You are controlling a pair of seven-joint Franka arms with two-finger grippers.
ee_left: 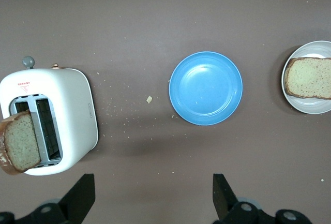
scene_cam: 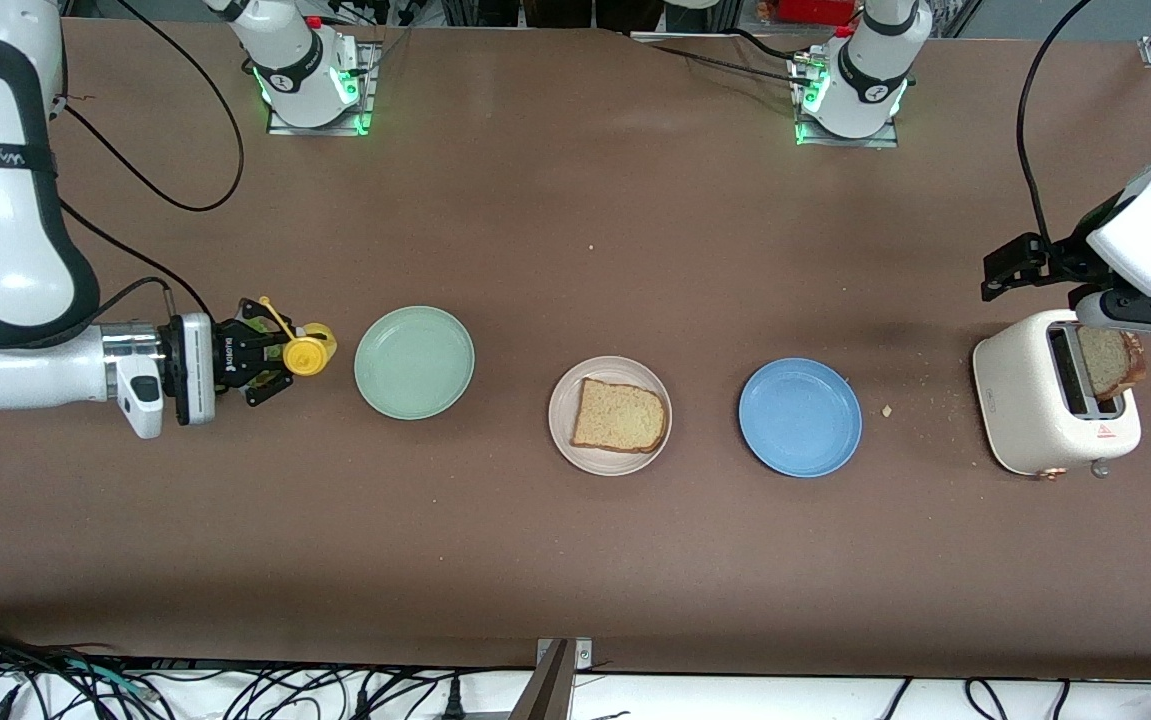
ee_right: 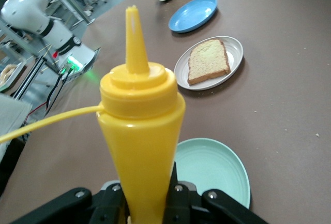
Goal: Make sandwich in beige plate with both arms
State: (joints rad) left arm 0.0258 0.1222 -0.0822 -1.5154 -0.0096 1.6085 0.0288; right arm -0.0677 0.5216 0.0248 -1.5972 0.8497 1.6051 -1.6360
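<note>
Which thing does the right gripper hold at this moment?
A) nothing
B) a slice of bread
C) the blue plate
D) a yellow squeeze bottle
D: the right gripper is shut on the yellow squeeze bottle, beside the mint green plate.

Broad matte brown tabletop filling nearly the whole front view, evenly lit, faintly scattered with pale crumbs toward the left arm's end. Below its near edge, a white ledge strewn with tangled black cables. In the right wrist view, grey metal shelving frames and blurred lab clutter past the table's edge.
</note>
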